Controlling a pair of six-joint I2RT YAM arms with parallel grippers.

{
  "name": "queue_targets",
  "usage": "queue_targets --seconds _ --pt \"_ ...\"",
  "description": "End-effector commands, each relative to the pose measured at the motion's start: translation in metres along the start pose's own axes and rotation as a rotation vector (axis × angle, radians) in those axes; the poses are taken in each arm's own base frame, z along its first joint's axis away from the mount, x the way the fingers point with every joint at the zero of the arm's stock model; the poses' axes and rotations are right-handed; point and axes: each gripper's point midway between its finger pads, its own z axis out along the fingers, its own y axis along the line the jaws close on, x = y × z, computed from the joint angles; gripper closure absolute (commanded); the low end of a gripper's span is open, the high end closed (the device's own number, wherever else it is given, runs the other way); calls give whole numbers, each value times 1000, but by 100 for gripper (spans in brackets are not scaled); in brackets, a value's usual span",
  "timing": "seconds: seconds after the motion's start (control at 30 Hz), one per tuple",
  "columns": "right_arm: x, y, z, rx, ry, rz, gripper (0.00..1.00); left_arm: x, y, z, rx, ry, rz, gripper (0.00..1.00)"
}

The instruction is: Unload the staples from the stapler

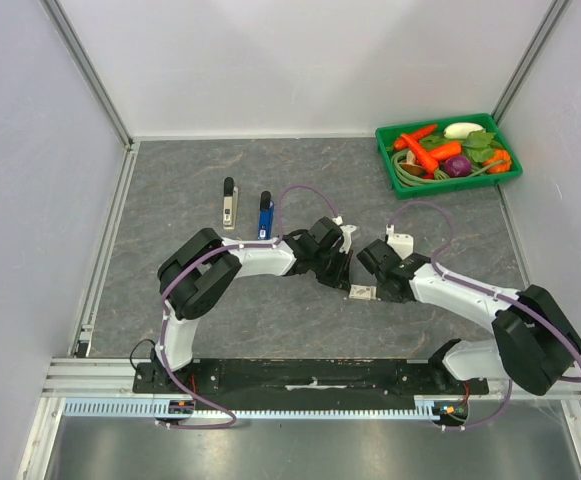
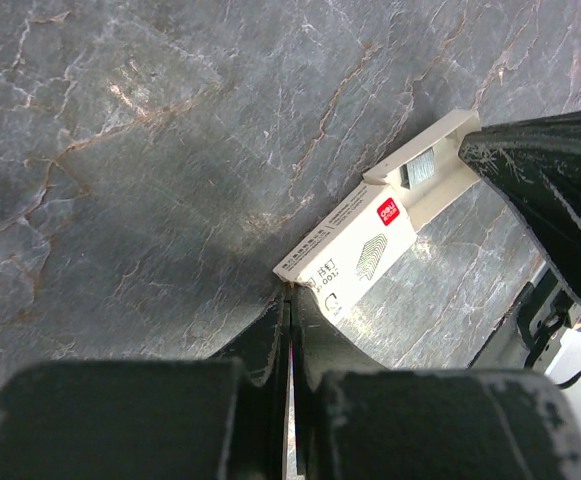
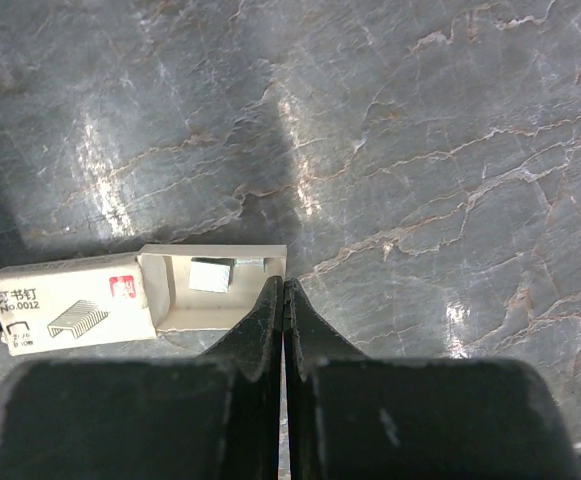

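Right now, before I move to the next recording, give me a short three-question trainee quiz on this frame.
1. True or false: the staple box is slid open, with staples showing.
2. In the top view, the silver stapler lies on which side of the blue stapler? A left, B right.
3. Fill in: the left tool and the right tool are both ____.
Key: 1 true; 2 A; 3 shut.
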Motion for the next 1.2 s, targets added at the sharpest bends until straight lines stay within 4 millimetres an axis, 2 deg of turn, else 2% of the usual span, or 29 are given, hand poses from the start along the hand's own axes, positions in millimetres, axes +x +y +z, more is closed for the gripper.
queue_targets --seconds 0.0,0.57,1.17 --pt "0 -4 -6 27 -30 12 100 6 12 5 -64 18 -8 98" --pt "18 -5 -9 41 -24 17 100 3 14 4 -86 17 -4 98" --pt "18 -1 -9 32 -29 35 100 4 12 2 -84 14 -4 98"
